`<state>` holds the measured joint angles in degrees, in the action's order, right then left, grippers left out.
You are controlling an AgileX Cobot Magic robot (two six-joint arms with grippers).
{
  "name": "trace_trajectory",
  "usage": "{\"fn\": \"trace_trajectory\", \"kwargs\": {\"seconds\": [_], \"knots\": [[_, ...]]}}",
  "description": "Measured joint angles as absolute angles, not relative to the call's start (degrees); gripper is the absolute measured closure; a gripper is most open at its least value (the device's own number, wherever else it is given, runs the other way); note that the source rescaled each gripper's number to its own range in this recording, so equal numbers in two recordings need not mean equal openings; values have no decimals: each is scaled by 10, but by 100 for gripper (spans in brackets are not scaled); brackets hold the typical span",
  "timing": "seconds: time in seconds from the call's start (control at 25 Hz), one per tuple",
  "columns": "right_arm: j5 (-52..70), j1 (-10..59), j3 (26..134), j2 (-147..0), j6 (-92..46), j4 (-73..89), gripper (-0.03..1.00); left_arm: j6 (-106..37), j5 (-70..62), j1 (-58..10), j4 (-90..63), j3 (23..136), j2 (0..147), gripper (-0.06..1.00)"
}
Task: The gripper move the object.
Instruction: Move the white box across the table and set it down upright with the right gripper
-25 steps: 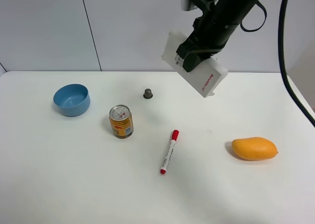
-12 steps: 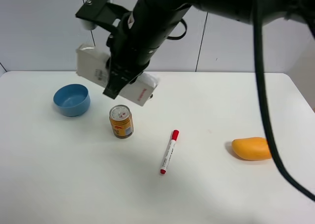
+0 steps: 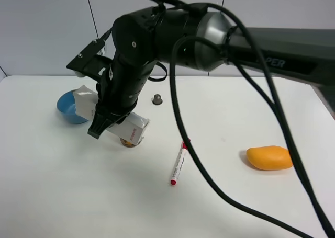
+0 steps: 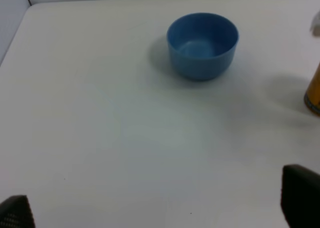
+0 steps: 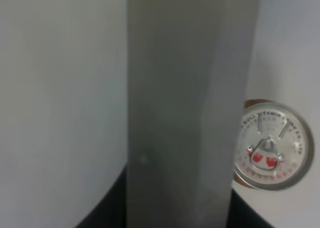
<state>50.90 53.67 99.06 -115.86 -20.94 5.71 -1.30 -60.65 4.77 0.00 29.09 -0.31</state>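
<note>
My right gripper (image 3: 106,121), black with trailing cables, reaches across to the left side of the table. It is shut on the long white carton (image 3: 84,103) and holds it tilted above the table, just over the yellow can (image 3: 129,142). In the right wrist view the carton (image 5: 175,102) fills most of the picture and the can's silver top (image 5: 272,146) shows beside it. My left gripper (image 4: 157,208) is open and empty, well above bare table, with the blue bowl (image 4: 202,45) ahead of it.
The blue bowl (image 3: 67,110) sits partly behind the carton at the left. A small grey cap (image 3: 157,99) lies at the back middle. A red-capped white marker (image 3: 179,162) lies in the middle. An orange mango (image 3: 269,157) lies at the right.
My right arm has swung from the back right across to the left with the carton and has come down over the can. The table's other things have not moved.
</note>
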Motion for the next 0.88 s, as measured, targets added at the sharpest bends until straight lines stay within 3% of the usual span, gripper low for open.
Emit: {"fn": "trace_trajectory", "kwargs": {"seconds": [0.88], "knots": [[455,563,991,-1292,-218,54,96,-13,-607,48,0,291,-3,-6]]}}
